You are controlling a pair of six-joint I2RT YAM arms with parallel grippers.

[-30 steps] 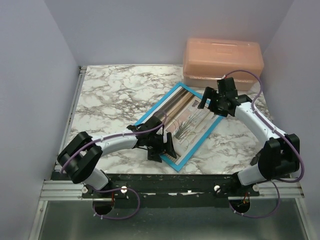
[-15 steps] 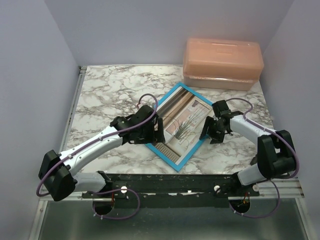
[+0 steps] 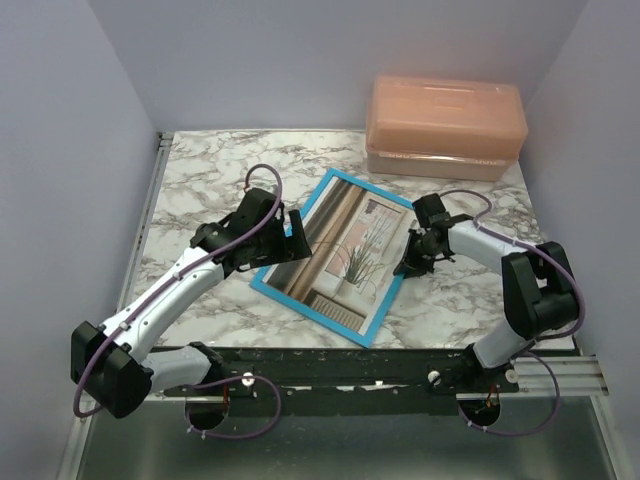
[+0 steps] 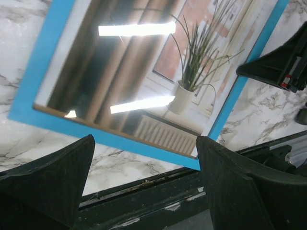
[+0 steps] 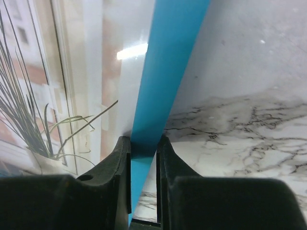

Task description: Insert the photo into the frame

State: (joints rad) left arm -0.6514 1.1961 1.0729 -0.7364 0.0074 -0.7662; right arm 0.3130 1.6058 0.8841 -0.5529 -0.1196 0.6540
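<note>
The blue frame [image 3: 312, 312] lies face up on the marble table with the photo [image 3: 345, 250] of a spiky potted plant behind its glass. My right gripper [image 3: 408, 262] is at the frame's right edge. In the right wrist view its jaws [image 5: 143, 141] are shut on the blue border [image 5: 168, 72], beside the photo [image 5: 72, 86]. My left gripper [image 3: 290, 240] hovers over the frame's left side. It stands open [image 4: 144, 143] with nothing between its fingers, and the frame [image 4: 43, 62] and photo [image 4: 158, 81] lie below it.
A peach plastic box [image 3: 445, 125] stands at the back right, behind the right arm. The black rail of the arm bases [image 3: 340, 362] runs along the near edge, close to the frame's near corner. Grey walls enclose the table on three sides.
My right gripper came down from above to the frame's right edge and closed on it. My left arm swung from the near corner to the frame's left side. The frame shifted left and turned.
</note>
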